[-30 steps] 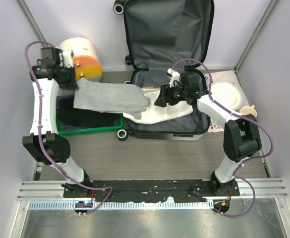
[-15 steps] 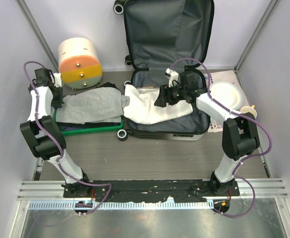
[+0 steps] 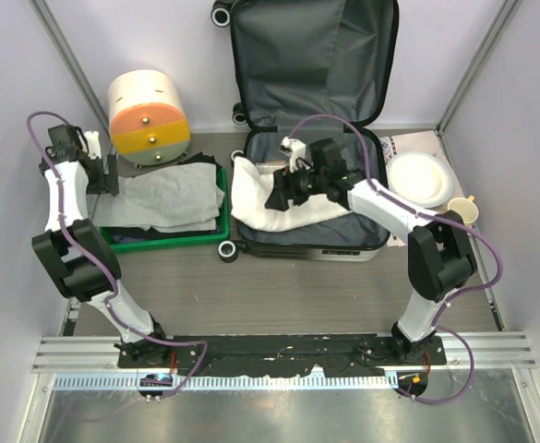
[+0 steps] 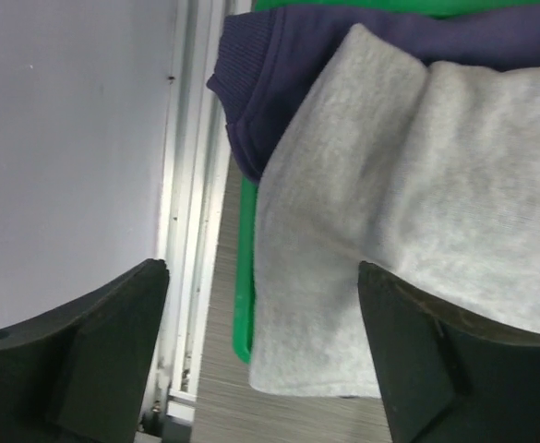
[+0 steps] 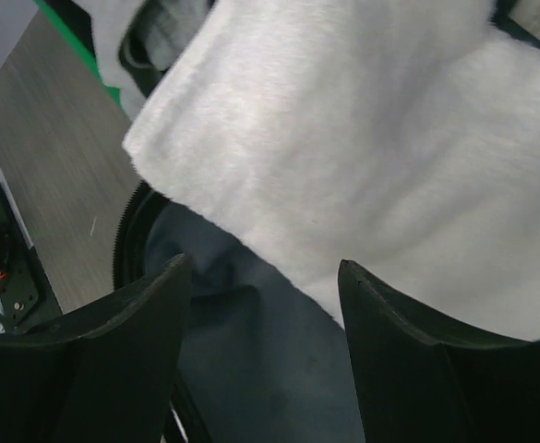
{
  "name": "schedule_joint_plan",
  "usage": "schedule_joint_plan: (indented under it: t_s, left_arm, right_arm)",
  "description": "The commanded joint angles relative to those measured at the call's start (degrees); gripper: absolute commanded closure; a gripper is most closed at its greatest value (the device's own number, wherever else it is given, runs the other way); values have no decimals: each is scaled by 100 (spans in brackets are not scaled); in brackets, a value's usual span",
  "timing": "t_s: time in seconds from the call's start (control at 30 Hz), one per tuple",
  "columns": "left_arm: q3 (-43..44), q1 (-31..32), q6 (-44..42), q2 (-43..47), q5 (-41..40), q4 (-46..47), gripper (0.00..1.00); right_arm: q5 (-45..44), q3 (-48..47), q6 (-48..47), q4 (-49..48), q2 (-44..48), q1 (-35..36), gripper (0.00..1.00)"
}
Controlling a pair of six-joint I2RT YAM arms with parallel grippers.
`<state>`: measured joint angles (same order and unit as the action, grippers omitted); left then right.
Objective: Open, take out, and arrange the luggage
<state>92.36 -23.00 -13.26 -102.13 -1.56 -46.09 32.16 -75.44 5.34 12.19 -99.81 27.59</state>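
Hovering over the unzipped luggage (image 3: 311, 55) at the back of the table, the right gripper (image 3: 277, 196) holds its jaws spread apart and empty above a white fleece (image 5: 343, 138), apparently lining up to pinch the next item for unpacking. The small hard-shell case has its lid propped upright against the rear wall, while the lower half lies flat on the tabletop, showing a dark grey fabric lining (image 5: 251, 369) that looks thin and slack beside the thick, plush pile of the fleece. One end of the fleece is draped over the case's left rim. On the other side, the left gripper (image 3: 106, 175) hangs at the far left end of a green tray (image 3: 173, 242), its jaws likewise spread with nothing between them. A grey garment (image 3: 163, 198), soft and felt-like, is laid out flat across the tray on top of a navy garment (image 4: 279, 55) with a ribbed edge, which suggests the tray serves as the spot for arranging unpacked clothes. A cream-and-orange cylinder (image 3: 148, 115) stands behind the tray; a white plate (image 3: 419, 178) lies to the case's right.
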Motion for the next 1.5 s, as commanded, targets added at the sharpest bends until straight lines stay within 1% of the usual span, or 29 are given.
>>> schedule_joint_plan:
  t_s: [0.0, 0.03, 0.13, 0.17, 0.23, 0.27, 0.33, 0.37, 0.43, 0.47, 0.5, 0.57, 0.6, 0.63, 0.67, 0.77, 0.93, 0.97, 1.07, 1.13, 1.2, 1.3, 1.33, 1.37, 1.47]
  left_arm:
    - [361, 111, 542, 702, 639, -41, 11]
    - [414, 164, 630, 842, 840, -76, 9]
    - [599, 603, 833, 1027, 886, -208, 4]
    - [634, 909, 877, 1063, 877, -243, 4]
    - [635, 1209, 1000, 1142, 859, -313, 4]
    - [626, 1480, 1079, 1151, 912, -331, 4]
    - [582, 1728, 1473, 1169, 1017, -322, 4]
    - [556, 1973, 1614, 1195, 1183, -296, 4]
    - [477, 2220, 2010, 1195, 1298, -278, 4]
    - [468, 2543, 2124, 1204, 1377, -235, 5]
    - [433, 2668, 2360, 1230, 1491, -191, 4]
    - [336, 3001, 2616, 1230, 1667, 19, 4]
    - [310, 3108, 2766, 1213, 1851, 82, 4]
    - [274, 3213, 3045, 1187, 1896, 143, 3]
    - [274, 3415, 3187, 1143, 1931, 257, 2]
    - [353, 3732, 3759, 897, 2098, 441, 0]
    - [581, 3874, 4778, 335, 2301, 732, 0]
    - [617, 3874, 5145, 308, 2292, 828, 0]
    - [713, 3909, 5596, 167, 2081, 1013, 1]
    - [897, 4031, 5632, 71, 1924, 1032, 0]
    - [1177, 4137, 5641, -17, 1599, 936, 0]
    - [1652, 4374, 5571, -368, 1115, 286, 0]
    - [1697, 4444, 5571, -448, 1062, 84, 0]
    - [1681, 4480, 5588, -535, 922, 39, 0]
    - [1689, 4577, 5667, -729, 904, -67, 1]
  right_arm:
    - [-122, -340, 98, -427, -109, 570, 30]
    - [-288, -366, 107, -436, -196, 754, 30]
    - [-596, -533, 98, -489, -407, 1097, 29]
    - [-649, -585, 64, -524, -469, 1160, 29]
    - [-789, -743, 28, -507, -670, 1274, 27]
    - [-825, -788, -33, -507, -741, 1344, 27]
    - [-974, -893, -147, -498, -838, 1398, 27]
    - [-1201, -920, -182, -507, -917, 1398, 27]
    - [-1405, -1007, -262, -454, -961, 1372, 40]
    - [-1493, -1008, -262, -436, -918, 1337, 49]
    - [-1485, -1008, -201, -428, -857, 1232, 67]
    - [-1371, -990, -139, -428, -716, 1091, 82]
    - [-1231, -964, -130, -419, -533, 968, 94]
    - [-1117, -886, -104, -427, -435, 898, 99]
    - [-1037, -833, -95, -445, -321, 827, 99]
    - [-782, -543, -69, -533, 66, 555, 99]
    - [-449, -138, -200, -551, 444, 221, 99]
    - [-413, -103, -235, -524, 480, 194, 99]
    - [-237, 3, -332, -507, 567, 185, 99]
    - [-158, 64, -332, -533, 612, 194, 99]
    - [-105, 82, -297, -533, 603, 185, 99]
    - [-44, 100, -192, -673, 585, 202, 99]
    - [-35, 100, -192, -735, 577, 220, 99]
    - [-9, 100, -209, -753, 568, 255, 99]
    - [79, 30, -323, -727, 542, 308, 99]
